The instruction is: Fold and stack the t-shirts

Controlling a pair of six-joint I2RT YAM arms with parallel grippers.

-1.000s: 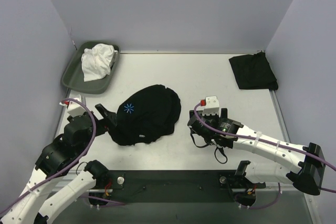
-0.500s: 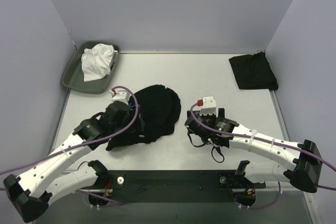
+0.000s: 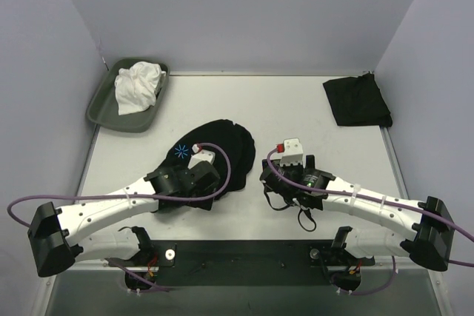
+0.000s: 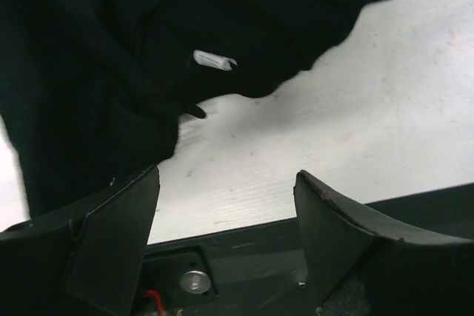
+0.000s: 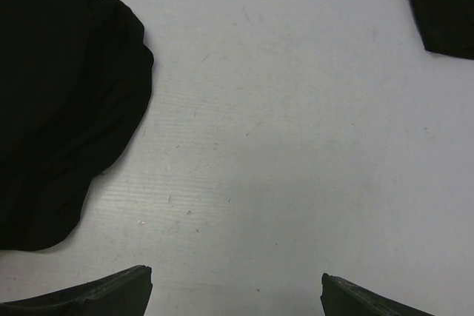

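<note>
The crumpled t-shirt (image 3: 226,142) lies mid-table, a folded t-shirt (image 3: 358,101) at the far right corner. I'd call this the reach for a first grasp: the left gripper (image 4: 226,177) hangs spread and empty at the near hem, the right gripper (image 5: 235,275) gapes over the table (image 5: 296,109) beside it. Next, both must pinch edges. Only the left wrist shows the white label (image 4: 213,59); only overhead, the blue mark (image 3: 181,152)
</note>
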